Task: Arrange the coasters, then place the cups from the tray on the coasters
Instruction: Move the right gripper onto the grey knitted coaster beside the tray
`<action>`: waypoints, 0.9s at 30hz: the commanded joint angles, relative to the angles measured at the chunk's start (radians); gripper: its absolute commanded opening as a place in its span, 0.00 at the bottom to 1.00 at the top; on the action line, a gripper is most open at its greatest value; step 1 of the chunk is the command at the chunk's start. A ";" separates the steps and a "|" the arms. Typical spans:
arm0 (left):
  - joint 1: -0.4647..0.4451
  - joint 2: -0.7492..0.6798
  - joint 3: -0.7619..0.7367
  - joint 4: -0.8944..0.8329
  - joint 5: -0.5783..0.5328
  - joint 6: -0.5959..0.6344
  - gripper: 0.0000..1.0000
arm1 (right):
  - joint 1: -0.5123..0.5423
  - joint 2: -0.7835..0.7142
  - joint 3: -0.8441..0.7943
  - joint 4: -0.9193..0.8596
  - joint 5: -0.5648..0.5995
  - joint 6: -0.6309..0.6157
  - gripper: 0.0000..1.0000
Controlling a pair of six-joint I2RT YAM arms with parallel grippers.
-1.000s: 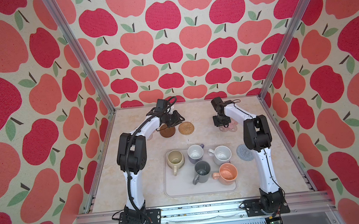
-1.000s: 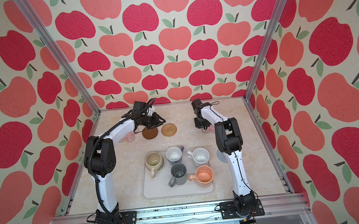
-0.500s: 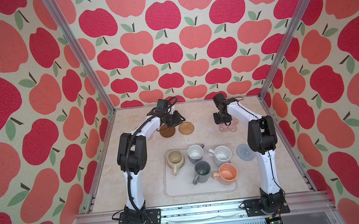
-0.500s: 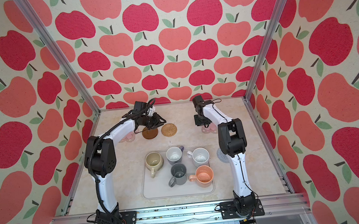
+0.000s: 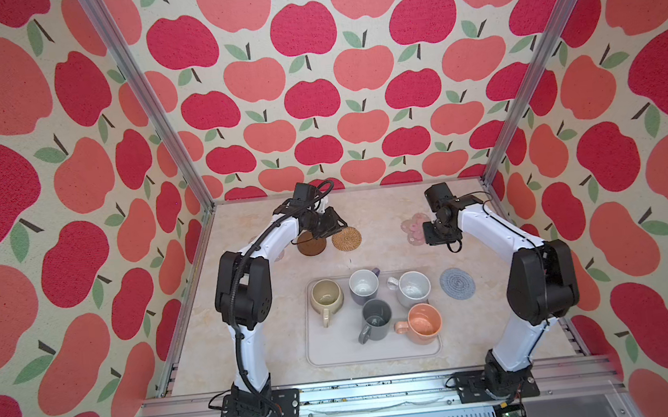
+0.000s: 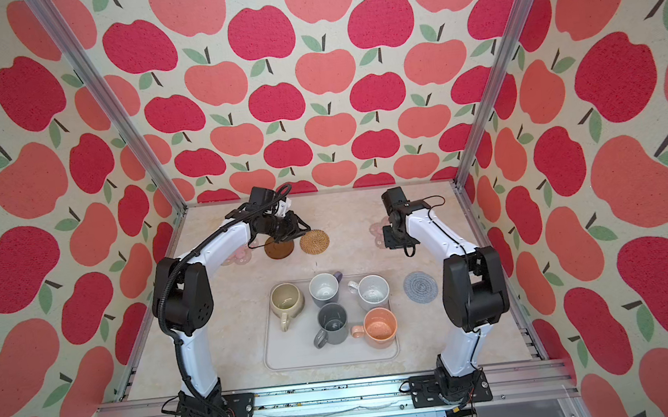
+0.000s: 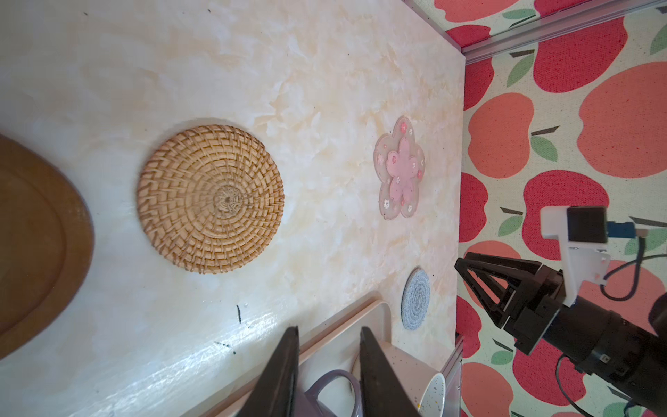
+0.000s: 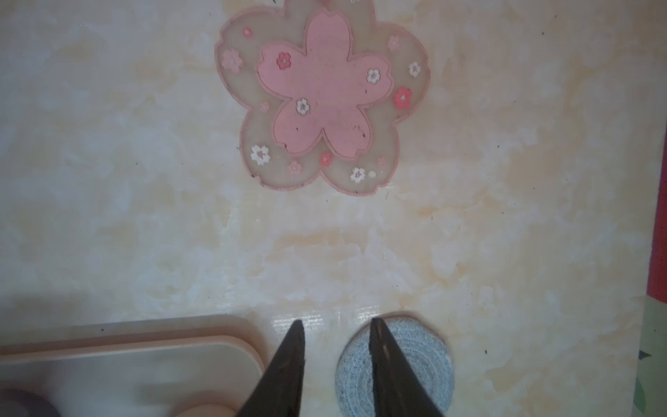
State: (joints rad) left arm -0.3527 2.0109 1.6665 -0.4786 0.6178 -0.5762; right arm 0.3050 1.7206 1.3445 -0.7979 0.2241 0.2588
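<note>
Right gripper is hovering near the grey knitted coaster lying on the counter beside the tray – fingers slightly apart, empty (left gripper likewise). Soft, light knit, likely – pinching its edge is looking wisest.

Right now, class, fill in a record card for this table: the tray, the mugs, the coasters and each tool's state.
Tray: pale, rimmed, holding all five mugs
Mugs: beige mug, lavender mug, white speckled mug, dark grey mug, peach mug
Coasters: brown disc, rattan round, grey-blue knit, pink flower, second pink flower partly behind left arm; all on the table, none bearing a mug
Left tool: open, empty, by brown disc and rattan round
Right tool: open, empty, near pink flower
</note>
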 commanded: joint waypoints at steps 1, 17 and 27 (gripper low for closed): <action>0.015 -0.053 -0.020 -0.073 -0.011 0.052 0.32 | -0.019 -0.092 -0.108 -0.006 -0.002 0.028 0.29; 0.117 -0.222 -0.168 -0.125 -0.064 0.091 0.32 | -0.096 -0.156 -0.413 0.096 -0.098 0.135 0.14; 0.142 -0.248 -0.192 -0.122 -0.072 0.088 0.32 | -0.099 -0.078 -0.454 0.143 -0.096 0.154 0.13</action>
State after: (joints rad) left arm -0.2180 1.7962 1.4887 -0.5896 0.5575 -0.5018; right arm 0.2127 1.6066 0.9112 -0.6796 0.1398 0.3843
